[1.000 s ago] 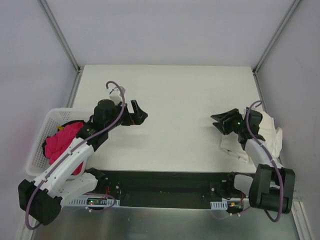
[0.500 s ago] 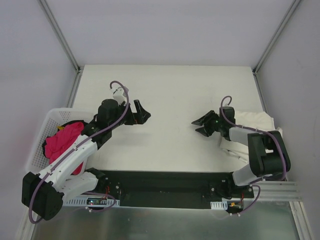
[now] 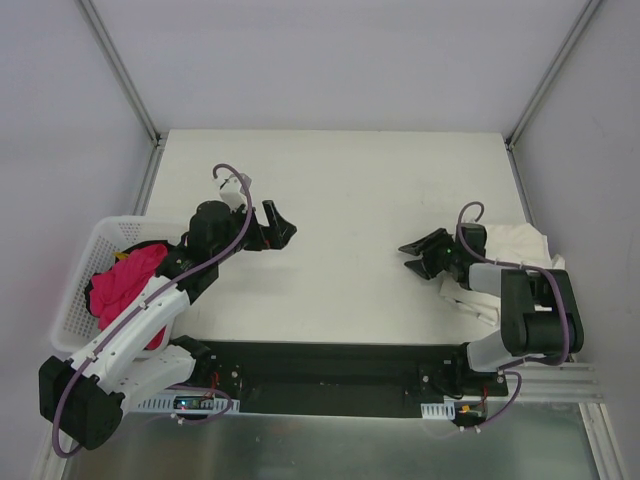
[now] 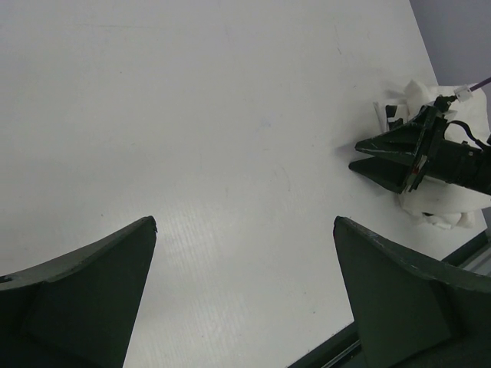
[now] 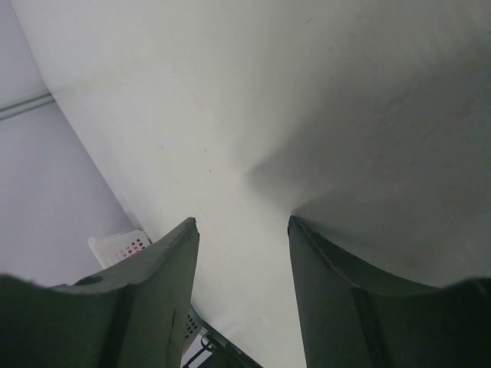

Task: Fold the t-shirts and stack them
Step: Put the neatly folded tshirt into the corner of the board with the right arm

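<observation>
Both arms were out over the white table (image 3: 350, 180) and neither was holding anything. The left gripper (image 3: 278, 226) hung over the left half of the table, pointing roughly right. Its jaws were spread really wide, and its wrist view showed only bare tabletop between them.

The right gripper (image 3: 415, 256) sat right of centre, pointing left. Its jaws were about halfway apart and also empty, with just table showing in the gap.

The t-shirts (image 3: 527, 246) were bunched up in a rumpled white heap at the right edge of the table, toward the near side. That put them just behind the right gripper, with the right arm passing over them. A flatter bit of white cloth stuck out toward the near edge under that arm.

Honestly, I couldn't tell where one shirt ended and the other started. The left wrist view showed a few dark marks on the heap, but they were too small to make out. The right gripper's fingers were past the heap's left side, over bare table, so they weren't touching the cloth as far as I could see.

Over by the table's left edge, on the near side, sat a white basket (image 3: 75, 290) with pink cloth (image 3: 120, 285) piled in it.
</observation>
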Controlling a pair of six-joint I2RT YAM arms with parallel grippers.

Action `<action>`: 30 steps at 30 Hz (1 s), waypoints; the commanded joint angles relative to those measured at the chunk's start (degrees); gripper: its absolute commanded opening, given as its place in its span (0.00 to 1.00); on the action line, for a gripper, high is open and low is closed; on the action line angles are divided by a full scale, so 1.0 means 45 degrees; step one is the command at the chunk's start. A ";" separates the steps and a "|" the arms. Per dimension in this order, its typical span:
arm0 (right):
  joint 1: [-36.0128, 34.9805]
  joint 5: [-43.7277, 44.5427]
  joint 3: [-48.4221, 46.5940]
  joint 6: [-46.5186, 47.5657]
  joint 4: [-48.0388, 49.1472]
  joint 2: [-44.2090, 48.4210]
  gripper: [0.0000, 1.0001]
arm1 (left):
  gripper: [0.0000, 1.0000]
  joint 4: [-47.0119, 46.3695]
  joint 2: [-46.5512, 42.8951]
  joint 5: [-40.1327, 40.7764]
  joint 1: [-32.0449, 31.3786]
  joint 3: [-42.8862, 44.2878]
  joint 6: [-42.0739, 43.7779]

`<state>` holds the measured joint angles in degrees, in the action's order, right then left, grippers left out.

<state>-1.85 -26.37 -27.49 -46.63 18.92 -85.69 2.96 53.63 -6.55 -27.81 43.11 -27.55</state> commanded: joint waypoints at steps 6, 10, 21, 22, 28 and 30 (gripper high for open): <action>0.1386 -0.0252 0.0795 0.0362 -0.0317 0.0741 0.53 | 0.98 0.0025 0.0095 0.0380 -0.0147 0.0244 0.0302; 0.2166 -0.0448 0.1166 0.0714 -0.0590 0.1053 0.53 | 0.98 0.0064 0.0173 0.0439 -0.0147 0.0283 0.0341; 0.1526 -0.0607 0.0328 0.0791 -0.0824 0.1971 0.54 | 0.99 0.0064 0.1031 0.0185 -0.0147 0.0614 0.0478; 0.1079 -0.0469 0.0095 0.1295 -0.1347 0.2223 0.54 | 0.99 0.0045 0.1168 0.0069 -0.0147 0.0673 0.0478; -0.0894 0.0742 -0.2716 0.4615 -0.3650 0.2324 0.56 | 0.99 0.0045 0.1814 -0.0206 -0.0147 0.0907 0.0692; -0.1093 0.1054 -0.3342 0.5768 -0.3852 0.2109 0.58 | 0.99 0.0025 0.1717 0.0145 -0.0147 0.0927 0.0732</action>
<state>-4.27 -25.52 -35.48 -33.15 6.52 -76.88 3.42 61.95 -6.04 -27.81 44.75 -26.00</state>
